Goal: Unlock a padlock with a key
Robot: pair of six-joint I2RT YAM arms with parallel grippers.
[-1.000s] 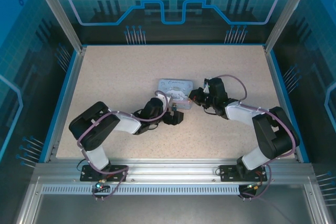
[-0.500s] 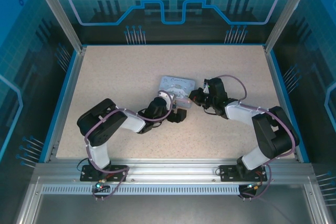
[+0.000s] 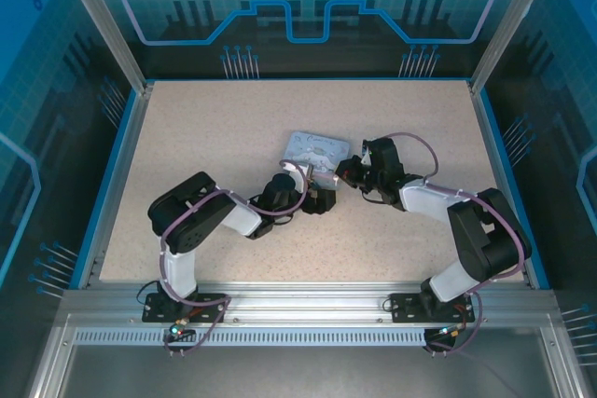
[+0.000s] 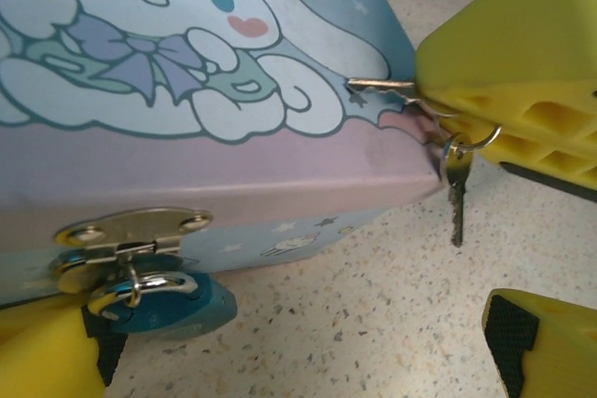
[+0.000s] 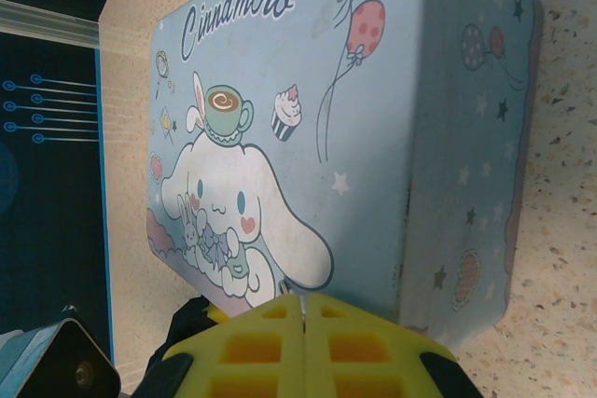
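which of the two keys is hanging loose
The hanging key dangles from the ring by the box corner; the level key sticks sideways out of the right end effector.

On my feed both arms look alike: glossy black joint housings with white shells over the long links. The left arm (image 3: 233, 218) and the right arm (image 3: 429, 198) each carry a greyish-purple cable (image 3: 413, 135) looped outside the links, and each stands on a black base plate (image 3: 184, 305). The left tool (image 3: 317, 200) and right tool (image 3: 342, 174) end in yellow fingers (image 5: 252, 351) moulded with square pockets and faced with black pads (image 4: 508, 323).
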